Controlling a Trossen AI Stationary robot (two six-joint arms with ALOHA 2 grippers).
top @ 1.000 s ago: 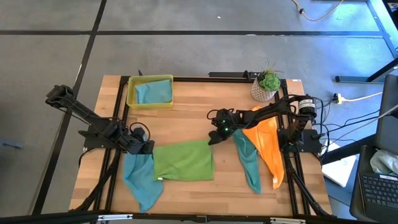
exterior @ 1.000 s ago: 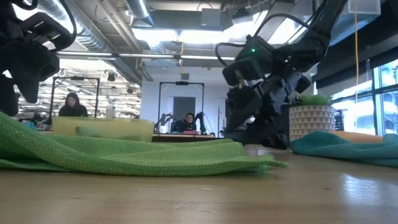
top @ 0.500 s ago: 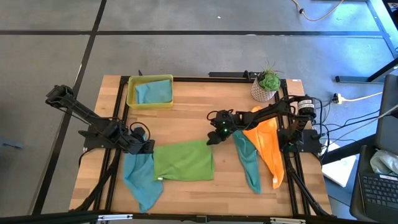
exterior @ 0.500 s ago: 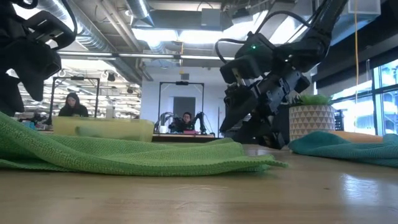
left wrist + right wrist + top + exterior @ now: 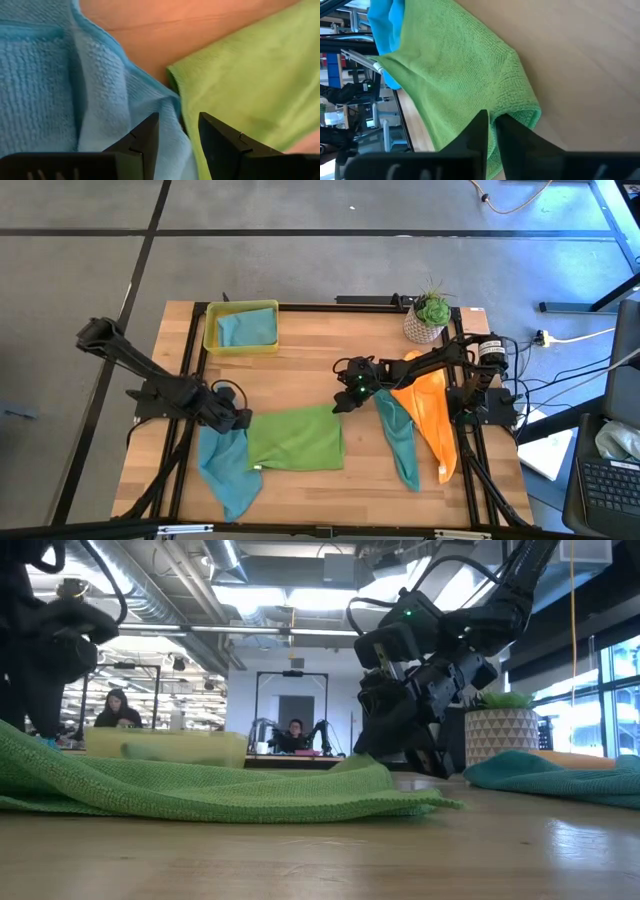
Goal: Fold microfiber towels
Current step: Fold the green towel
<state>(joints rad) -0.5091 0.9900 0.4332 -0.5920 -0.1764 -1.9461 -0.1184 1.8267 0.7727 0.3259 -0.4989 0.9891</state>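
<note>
Wood table (image 5: pixel 300 375) is spread with cloths: the lime green towel (image 5: pixel 295 439) lies flat at its middle, a light blue towel (image 5: pixel 228 470) is overlapped by its left edge, and the teal towel (image 5: pixel 400 436) and orange towel (image 5: pixel 435 420) lie draped at the right. Another light blue towel (image 5: pixel 247 328) is held in the yellow-green tray (image 5: pixel 241 346). The right gripper (image 5: pixel 343 403) is clamped on the green towel's far right corner — fingers nearly together. The left gripper (image 5: pixel 240 420) is held apart over the seam between blue and green.

Right gripper (image 5: pixel 491 121) pinches the lime green towel's (image 5: pixel 455 70) corner; fingers nearly together.
</note>
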